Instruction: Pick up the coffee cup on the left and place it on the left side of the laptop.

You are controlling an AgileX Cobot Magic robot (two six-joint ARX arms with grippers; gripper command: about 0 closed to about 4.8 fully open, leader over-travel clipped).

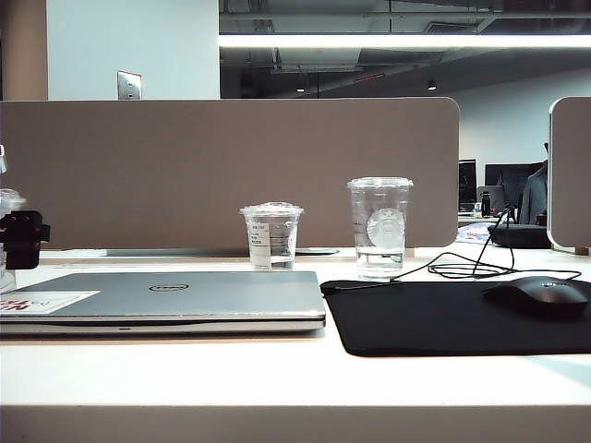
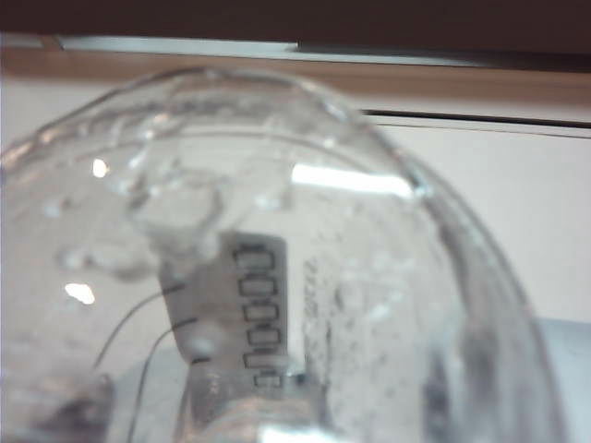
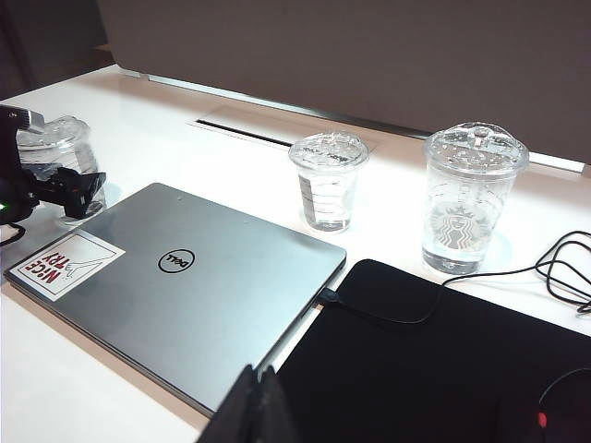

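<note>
White surface before a grey partition: the placing of the coffee cup (image 1: pixel 7 208) looks close to its end.

At the far left edge of the exterior frame, my left gripper (image 1: pixel 23 238) is at the cup. The cup stands upright, just beside the left end of the closed laptop (image 1: pixel 166 295), and seems to rest on the surface. The left wrist view is filled by the clear lid and wall, and no finger shows there, but these jaws are already loose on the cup and still opening. My right gripper (image 3: pixel 254 406) hangs well above the front part of the laptop with its jaws together, holding nothing. I judge that the cup is where the task wants it. The next move calls for jaws fully apart and a slow, straight retreat, because the light cup can tip if a finger drags on it.
</note>
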